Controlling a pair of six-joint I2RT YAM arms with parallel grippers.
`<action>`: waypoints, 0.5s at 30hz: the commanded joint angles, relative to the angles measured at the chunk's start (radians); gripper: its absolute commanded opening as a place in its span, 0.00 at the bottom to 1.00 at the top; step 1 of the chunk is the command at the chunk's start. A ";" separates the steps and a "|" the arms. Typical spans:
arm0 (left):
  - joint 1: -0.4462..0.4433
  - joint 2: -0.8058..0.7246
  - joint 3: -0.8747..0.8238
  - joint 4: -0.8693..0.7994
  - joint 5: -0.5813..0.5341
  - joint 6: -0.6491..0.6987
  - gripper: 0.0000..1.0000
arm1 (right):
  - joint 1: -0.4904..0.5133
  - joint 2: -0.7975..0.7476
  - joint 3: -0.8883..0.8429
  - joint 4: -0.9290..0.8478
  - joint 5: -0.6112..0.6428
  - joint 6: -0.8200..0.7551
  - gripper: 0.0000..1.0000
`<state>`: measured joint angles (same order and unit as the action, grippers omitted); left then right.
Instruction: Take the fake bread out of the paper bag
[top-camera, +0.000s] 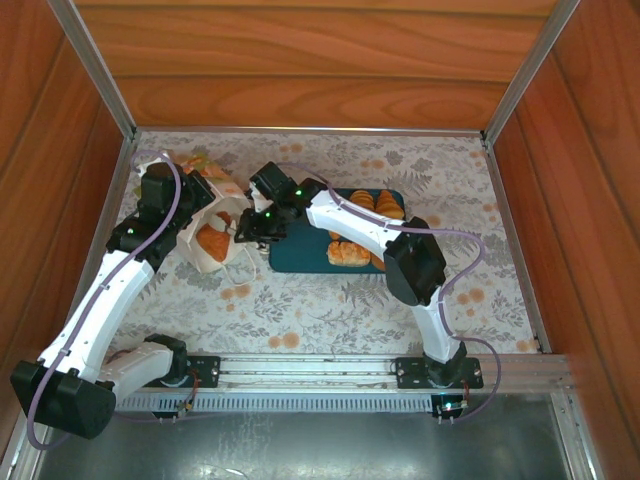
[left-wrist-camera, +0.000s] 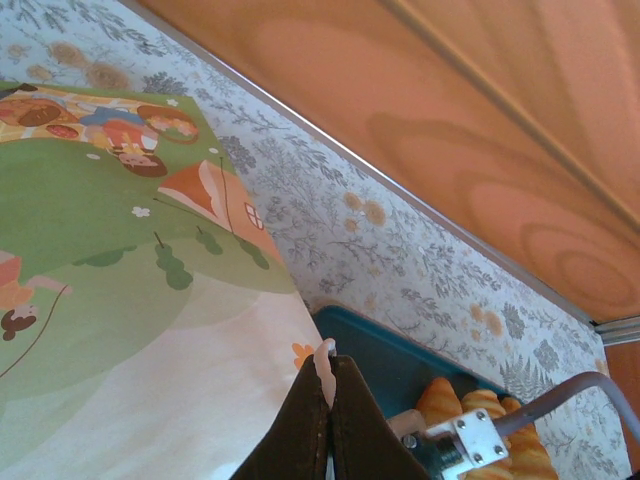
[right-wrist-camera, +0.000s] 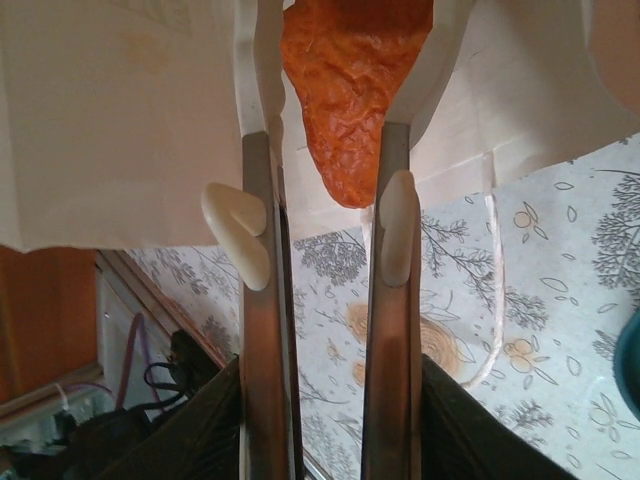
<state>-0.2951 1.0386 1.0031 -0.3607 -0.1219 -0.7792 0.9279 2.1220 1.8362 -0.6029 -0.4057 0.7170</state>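
Two arms meet at the small white paper bag (top-camera: 225, 195) with a green cartoon-printed panel. It lies tilted on the far-left part of the table, mouth toward the right gripper (top-camera: 243, 228).

Top view: an orange-brown toy pastry (top-camera: 212, 241) shows inside the bag mouth. Several golden toy pastries (top-camera: 350, 253) lie on a dark teal rectangular tray (top-camera: 295, 250) just right of the bag.

Left wrist view: the left gripper (left-wrist-camera: 328, 375) has its dark fingers pressed together on the bag's thin white cord handle. The tray's corner sits beyond.

Right wrist view: the metal fingers (right-wrist-camera: 262, 300) with cream pads stand apart, one on each side of the rough, pointed pastry. The bag's walls are around it. Cannot tell if they clamp it.

Grey-and-orange floral cloth (top-camera: 330, 310) covers the table. Wood-grain walls (top-camera: 300, 60) with metal corner rails enclose it.
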 joint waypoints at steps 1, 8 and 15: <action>-0.009 -0.014 0.005 0.021 0.008 0.000 0.00 | -0.003 0.019 -0.003 0.079 -0.046 0.080 0.41; -0.010 -0.017 0.004 0.021 0.005 -0.001 0.00 | 0.007 -0.012 0.011 -0.008 0.044 0.036 0.42; -0.010 -0.017 0.006 0.021 0.005 0.001 0.00 | 0.013 -0.007 -0.006 -0.008 0.038 0.032 0.43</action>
<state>-0.2951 1.0386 1.0031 -0.3592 -0.1215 -0.7792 0.9325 2.1292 1.8305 -0.6266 -0.3561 0.7498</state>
